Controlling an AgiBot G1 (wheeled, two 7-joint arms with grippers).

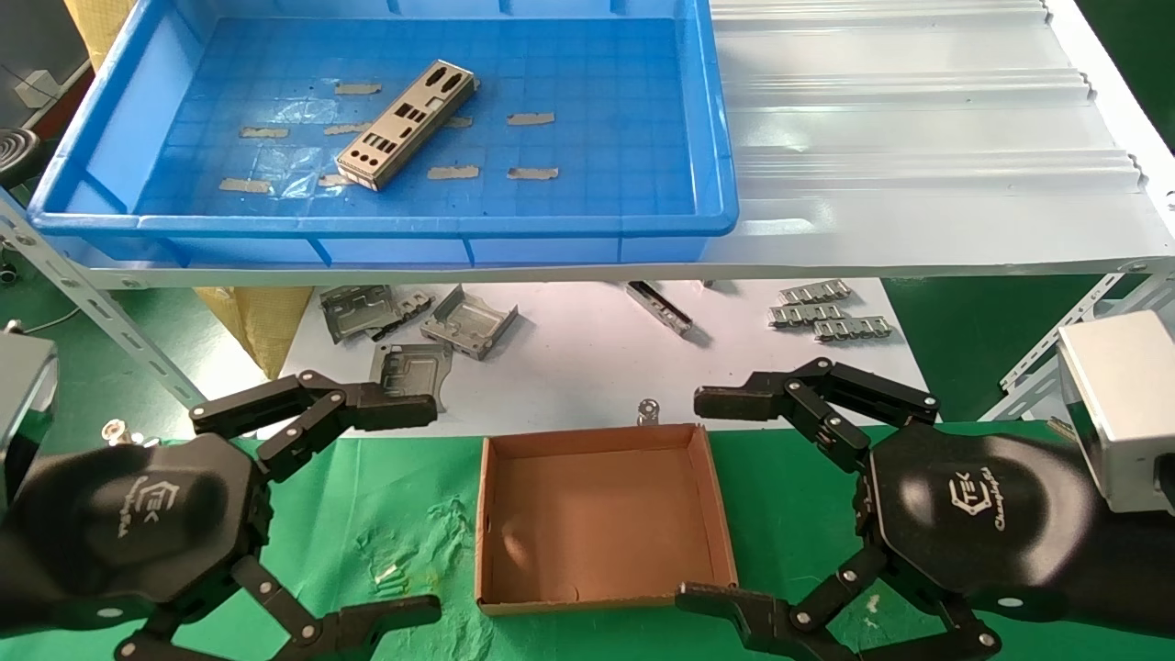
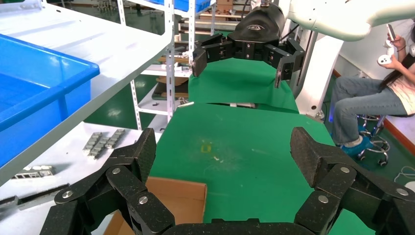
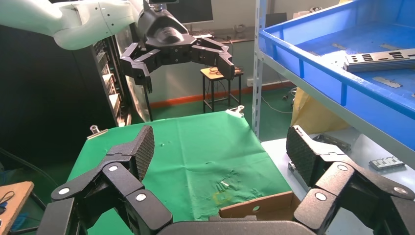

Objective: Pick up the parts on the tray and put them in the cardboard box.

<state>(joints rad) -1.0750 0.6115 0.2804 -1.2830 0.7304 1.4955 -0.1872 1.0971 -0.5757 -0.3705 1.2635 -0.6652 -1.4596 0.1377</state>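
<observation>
Punched silver-grey metal plate (image 1: 406,126): lies in bright blue plastic tray (image 1: 110,156), unpicked. Brown cardboard box (image 1: 601,514): empty, between left tool (image 1: 386,505) and right tool (image 1: 725,500), both spread wide, ready.

1. Bent brackets (image 1: 418,326) lie on the white surface (image 1: 587,367).
2. Ribbed strips (image 1: 831,315) lie well apart from them.
3. Green cloth (image 1: 386,532) covers the table.
4. Corrugated sheet (image 1: 918,138) forms the shelf.

Left gripper (image 1: 418,509) raised at the robot's left, wrist turned inward, fingers (image 2: 146,152) spread wide, holding nothing. Right gripper (image 1: 711,500) mirrors it at the robot's right, fingers (image 3: 145,147) likewise spread, holding nothing. The two grippers face each other, level, well apart.
</observation>
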